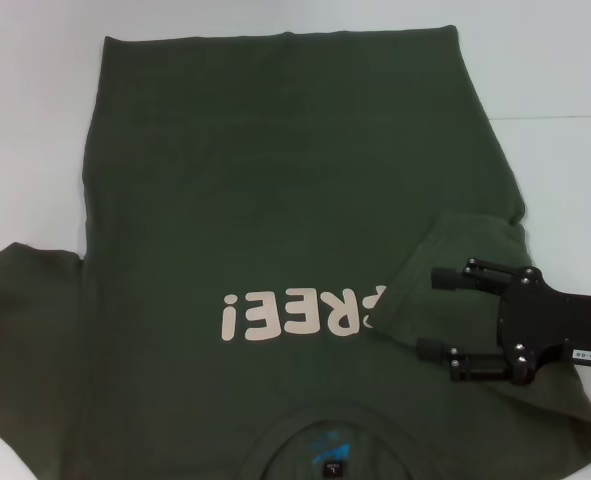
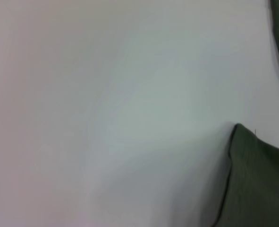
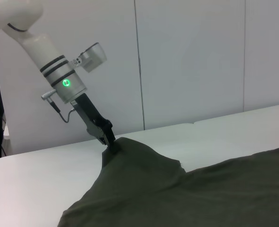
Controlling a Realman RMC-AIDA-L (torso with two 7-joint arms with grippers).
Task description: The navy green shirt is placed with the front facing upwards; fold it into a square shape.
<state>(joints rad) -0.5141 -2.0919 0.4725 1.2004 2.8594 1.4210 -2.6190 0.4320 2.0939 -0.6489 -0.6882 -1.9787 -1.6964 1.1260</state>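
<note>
The navy green shirt (image 1: 275, 190) lies front up on the white table (image 1: 35, 120), its "FREE!" lettering (image 1: 300, 312) and collar (image 1: 325, 450) toward me. Its right sleeve is folded inward over the chest. My right gripper (image 1: 430, 312) hovers open over that folded sleeve, fingers pointing left, holding nothing. My left gripper (image 3: 109, 142) is outside the head view. The right wrist view shows it shut on the edge of the shirt's (image 3: 177, 194) left sleeve, pulling the cloth up into a peak. A corner of green cloth (image 2: 259, 179) shows in the left wrist view.
The table's far edge and a white wall (image 3: 191, 56) stand behind the shirt. Bare white tabletop (image 2: 106, 118) lies left of the shirt and also at the far right (image 1: 565, 170).
</note>
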